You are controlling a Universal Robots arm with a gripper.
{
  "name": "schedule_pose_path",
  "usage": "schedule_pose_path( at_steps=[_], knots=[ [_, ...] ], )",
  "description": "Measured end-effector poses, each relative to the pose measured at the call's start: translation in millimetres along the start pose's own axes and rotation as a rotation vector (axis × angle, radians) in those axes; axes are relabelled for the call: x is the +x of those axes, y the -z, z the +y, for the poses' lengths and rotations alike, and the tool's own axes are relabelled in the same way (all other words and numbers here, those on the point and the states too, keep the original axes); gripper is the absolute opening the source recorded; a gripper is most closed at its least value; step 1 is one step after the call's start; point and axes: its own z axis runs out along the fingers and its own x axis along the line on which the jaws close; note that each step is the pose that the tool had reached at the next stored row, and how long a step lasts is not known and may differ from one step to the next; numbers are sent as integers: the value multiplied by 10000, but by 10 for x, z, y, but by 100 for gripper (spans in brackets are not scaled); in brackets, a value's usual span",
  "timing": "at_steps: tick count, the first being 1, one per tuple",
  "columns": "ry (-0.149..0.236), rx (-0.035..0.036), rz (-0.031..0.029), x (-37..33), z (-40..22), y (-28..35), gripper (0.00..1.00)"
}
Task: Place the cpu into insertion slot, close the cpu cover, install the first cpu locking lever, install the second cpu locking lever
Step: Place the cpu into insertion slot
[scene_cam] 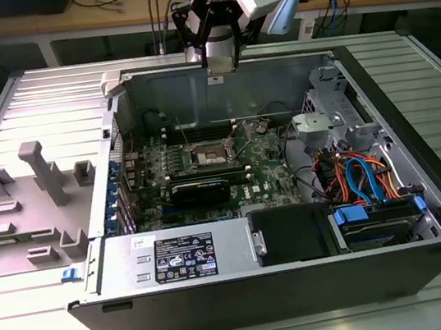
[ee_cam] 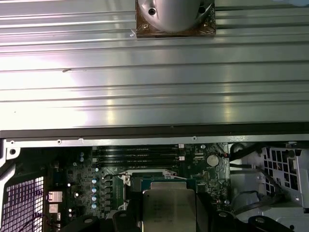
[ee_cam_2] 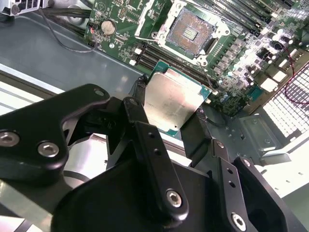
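My gripper (scene_cam: 218,67) hangs over the back wall of the open computer case (scene_cam: 224,297), shut on the cpu (ee_cam_2: 174,99). The cpu is a flat square chip with a silvery top, pinched at two opposite edges by the black fingers (ee_cam_2: 140,87); the first wrist view shows the cpu (ee_cam: 169,208) too. Below it the insertion slot (ee_cam_2: 190,30) lies uncovered on the green motherboard (scene_cam: 266,166), its dark pin field bare. The cpu cover (ee_cam_2: 146,19) appears swung up at the slot's side. In the exterior view the insertion slot (scene_cam: 209,157) sits at mid-board.
Long black memory slots (ee_cam_2: 166,57) run beside the socket, and a coin battery (ee_cam_2: 108,27) lies nearby. A power supply (scene_cam: 180,256), a drive bay (scene_cam: 378,220) and coloured cables (scene_cam: 354,171) fill the case's front and the exterior view's right. A grey fixture (scene_cam: 35,201) stands outside it.
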Motion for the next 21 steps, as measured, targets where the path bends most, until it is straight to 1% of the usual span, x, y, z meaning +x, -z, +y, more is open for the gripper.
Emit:
schedule_pose_path(
  at_steps=[8, 17, 21],
  knots=[
    [0, 1, 0, 0, -15, 2, 54],
    [0, 1, 0, -2, -84, 8, 54],
    [0, 2, 1, -2, -86, 8, 54]
  ],
)
